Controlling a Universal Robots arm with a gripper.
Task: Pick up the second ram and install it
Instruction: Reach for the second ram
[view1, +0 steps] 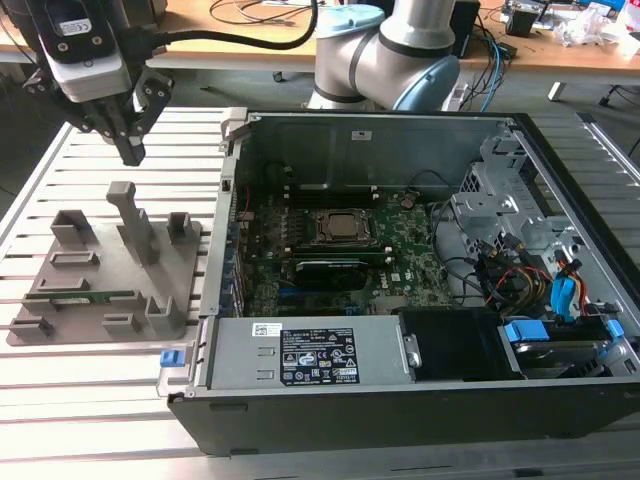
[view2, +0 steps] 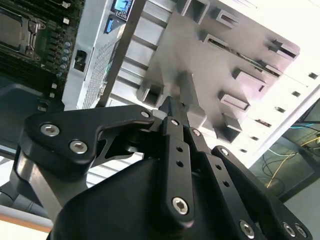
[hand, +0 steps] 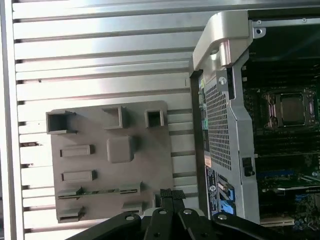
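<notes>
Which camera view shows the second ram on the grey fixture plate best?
The exterior view: the second ram lies as a green strip in the grey fixture plate, uncovered. The first wrist view shows it from above as a thin strip. In the second wrist view it is too small to tell apart.

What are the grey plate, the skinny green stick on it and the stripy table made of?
The grey fixture plate looks like matte plastic: dull, even grey, with moulded pockets. The RAM stick lying in it looks like green circuit board, thin and flat. The slatted table looks like bare metal, probably aluminium: silvery, with bright glints along its ribs.
</notes>
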